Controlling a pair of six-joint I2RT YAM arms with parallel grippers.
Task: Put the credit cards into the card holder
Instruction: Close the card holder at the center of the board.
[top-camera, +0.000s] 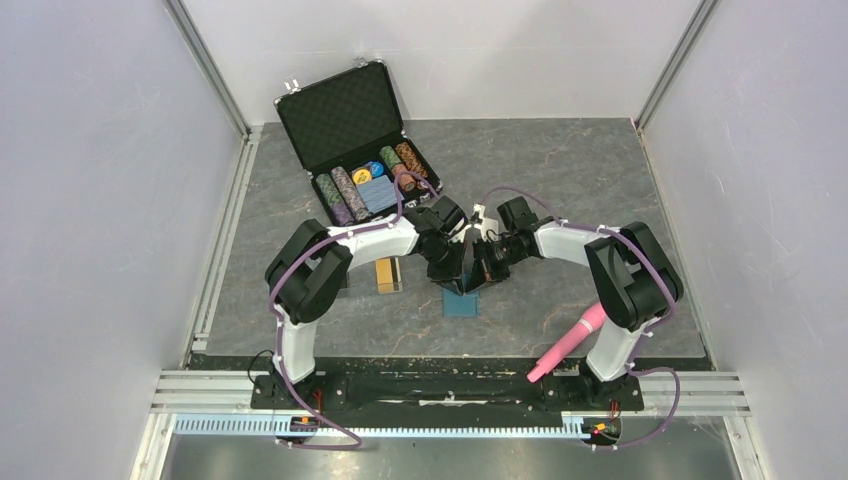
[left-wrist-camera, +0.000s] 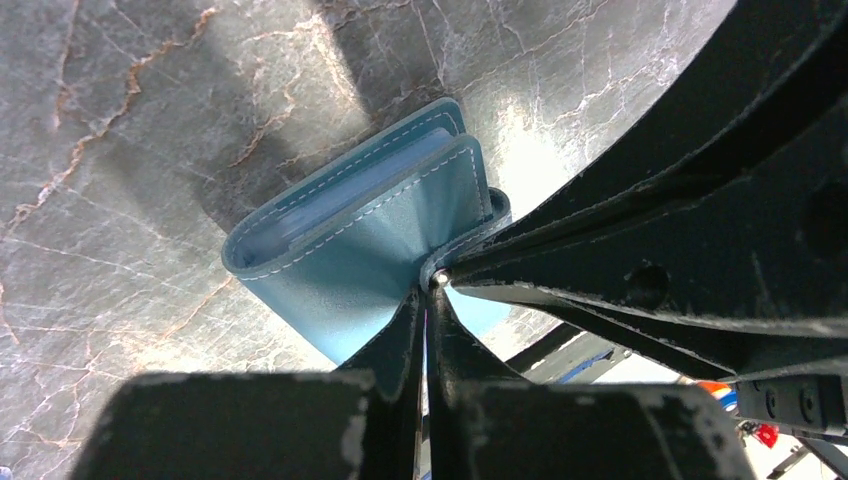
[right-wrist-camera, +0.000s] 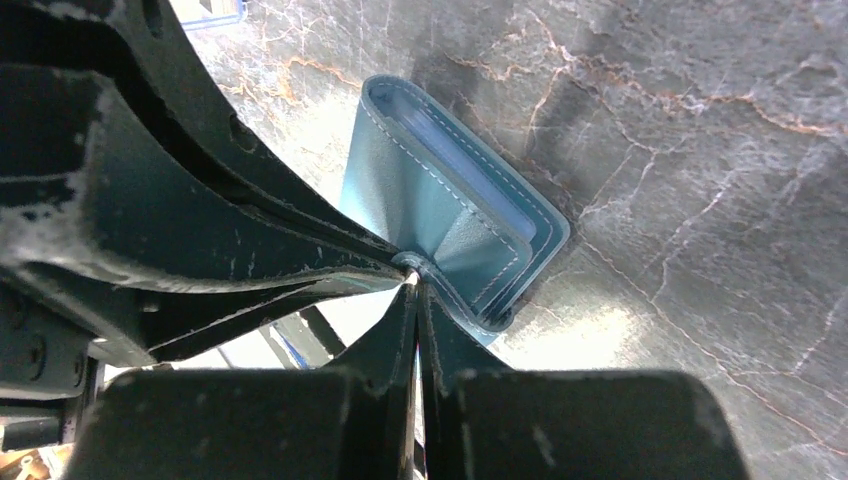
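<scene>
Both left pincer (left-wrist-camera: 425, 300) and right pincer (right-wrist-camera: 415, 300) clench the card holder (left-wrist-camera: 350, 250) at one flap edge.

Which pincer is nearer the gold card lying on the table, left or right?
Left. The left pincer is just right of the gold card, shut on the card holder; the right pincer grips the holder from the far side.

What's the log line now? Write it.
left gripper: shut on card holder | right gripper: shut on card holder | credit card: on table
</scene>
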